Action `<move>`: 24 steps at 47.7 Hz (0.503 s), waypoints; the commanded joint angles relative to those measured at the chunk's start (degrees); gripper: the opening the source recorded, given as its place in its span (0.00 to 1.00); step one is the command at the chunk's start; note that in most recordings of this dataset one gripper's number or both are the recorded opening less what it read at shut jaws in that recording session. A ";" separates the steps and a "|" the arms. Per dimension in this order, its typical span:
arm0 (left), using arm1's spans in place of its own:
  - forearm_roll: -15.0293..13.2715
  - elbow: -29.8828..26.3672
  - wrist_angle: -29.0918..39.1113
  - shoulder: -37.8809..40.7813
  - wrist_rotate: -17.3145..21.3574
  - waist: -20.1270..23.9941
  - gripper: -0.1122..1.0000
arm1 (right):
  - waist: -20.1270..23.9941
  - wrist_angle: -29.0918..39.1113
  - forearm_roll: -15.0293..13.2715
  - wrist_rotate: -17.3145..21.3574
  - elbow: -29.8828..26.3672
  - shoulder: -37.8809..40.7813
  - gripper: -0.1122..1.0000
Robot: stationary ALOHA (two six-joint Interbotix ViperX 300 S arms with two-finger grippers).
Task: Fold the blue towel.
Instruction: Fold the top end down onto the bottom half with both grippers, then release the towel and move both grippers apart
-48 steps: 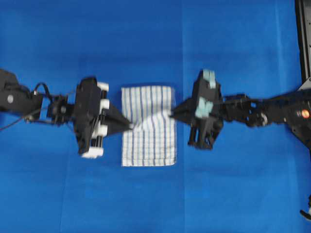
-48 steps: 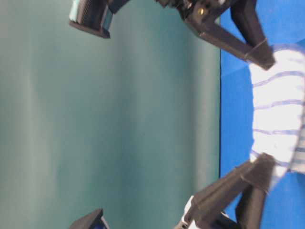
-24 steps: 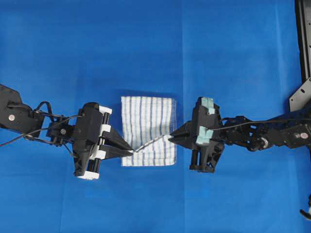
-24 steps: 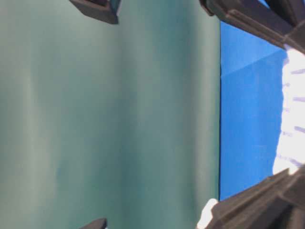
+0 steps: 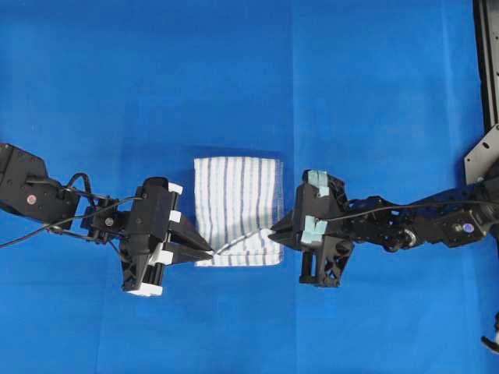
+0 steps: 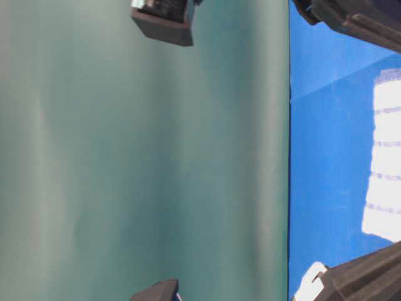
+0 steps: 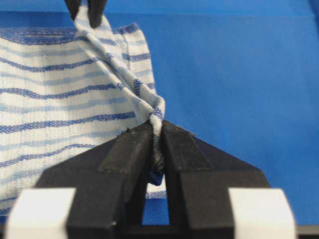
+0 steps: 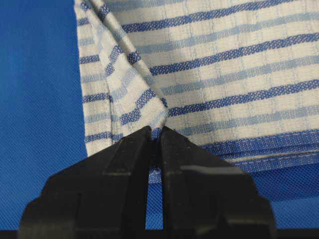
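While both end effectors pinch a corner each of the blue-striped white towel (image 5: pixel 238 204), I judge the fold nearly laid: the cloth lies on the desk (image 5: pixel 234 78) between the arms. My left end effector (image 7: pixel 156 144) pinches a twisted corner at the near left edge; my right end effector (image 8: pixel 154 137) clamps the corner opposite. I'd bring both down level onto the near hem, keep the edge taut, then let go together. Nothing else lies near; only a metal frame (image 5: pixel 487 70) stands well apart at the desk's far right edge.
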 commanded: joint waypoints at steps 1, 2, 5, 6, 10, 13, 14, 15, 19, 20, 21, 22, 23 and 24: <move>-0.09 -0.97 -0.53 -0.79 -0.18 -0.44 0.22 | 0.35 0.00 0.26 -0.09 -0.88 -0.53 0.37; -0.09 -0.88 -0.53 -0.79 -0.18 -0.53 0.26 | 0.35 0.00 0.18 -0.09 -0.97 -0.62 0.37; -0.09 -0.88 -0.53 -0.79 -0.09 -0.70 0.39 | 0.53 -0.09 0.26 -0.09 -0.97 -0.53 0.45; -0.09 -0.79 -0.53 -0.88 -0.18 -0.79 0.45 | 0.62 0.00 0.26 -0.09 -0.97 -0.62 0.50; -0.09 -0.62 0.00 -1.23 -0.09 -0.97 0.68 | 0.79 0.00 0.18 -0.35 -0.79 -1.05 0.75; -0.09 -0.18 0.97 -1.76 0.00 -0.97 0.82 | 1.05 -0.26 0.18 -0.62 -0.53 -2.02 0.89; -0.09 0.00 1.41 -2.11 0.00 -0.88 0.86 | 1.23 -0.35 0.18 -0.70 -0.35 -2.64 0.92; -0.09 0.09 2.02 -2.55 0.00 -0.79 0.89 | 1.32 -0.35 0.09 -0.70 -0.26 -3.16 0.95; -0.09 0.70 4.66 -4.75 0.00 -0.70 0.87 | 1.49 -0.35 0.00 -1.05 0.35 -5.54 0.94; -0.09 0.88 5.36 -5.36 0.00 -0.70 0.86 | 1.58 -0.35 -0.09 -1.05 0.62 -6.33 0.93; -0.09 1.23 6.33 -6.42 0.09 -0.62 0.85 | 1.58 -0.35 -0.18 -1.14 0.97 -7.03 0.93; -0.09 1.41 7.12 -7.21 0.09 -0.70 0.84 | 1.58 -0.35 -0.26 -1.23 1.32 -7.82 0.93; -0.09 1.58 7.65 -7.91 0.18 -0.62 0.83 | 1.58 -0.44 -0.35 -1.41 1.67 -8.61 0.93; -0.09 1.85 8.35 -8.79 0.18 -0.62 0.82 | 1.58 -0.53 -0.35 -1.49 2.11 -9.40 0.94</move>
